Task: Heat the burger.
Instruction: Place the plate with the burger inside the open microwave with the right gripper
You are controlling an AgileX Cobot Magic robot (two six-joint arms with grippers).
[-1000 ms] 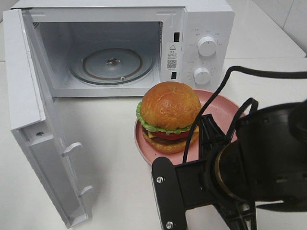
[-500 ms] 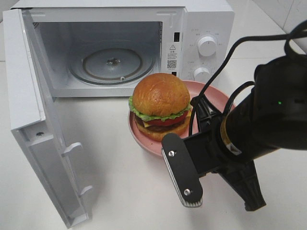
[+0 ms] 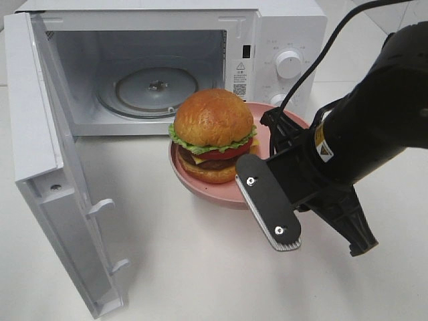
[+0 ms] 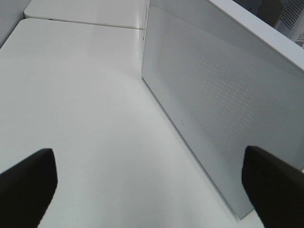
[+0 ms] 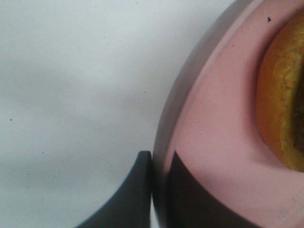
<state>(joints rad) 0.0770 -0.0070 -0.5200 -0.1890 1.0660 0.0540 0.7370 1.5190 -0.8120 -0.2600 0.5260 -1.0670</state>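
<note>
We are holding the burger (image 3: 212,130) on its pink plate (image 3: 217,192) before the open microwave (image 3: 287,30).
Our right gripper (image 5: 160,166) is clamping the plate's rim; our left gripper (image 4: 151,183) is hanging, fingers spread wide, beside the door (image 4: 213,104).

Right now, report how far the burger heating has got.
Done: door open, right gripper shut on the plate rim, burger on it. In hand: plate is just outside the microwave. Left: set it on the empty turntable, shut the door, turn the knobs.

White microwave (image 3: 287,33) stands with door (image 3: 33,120) swung open, pink plate (image 3: 217,190) just before it.
</note>
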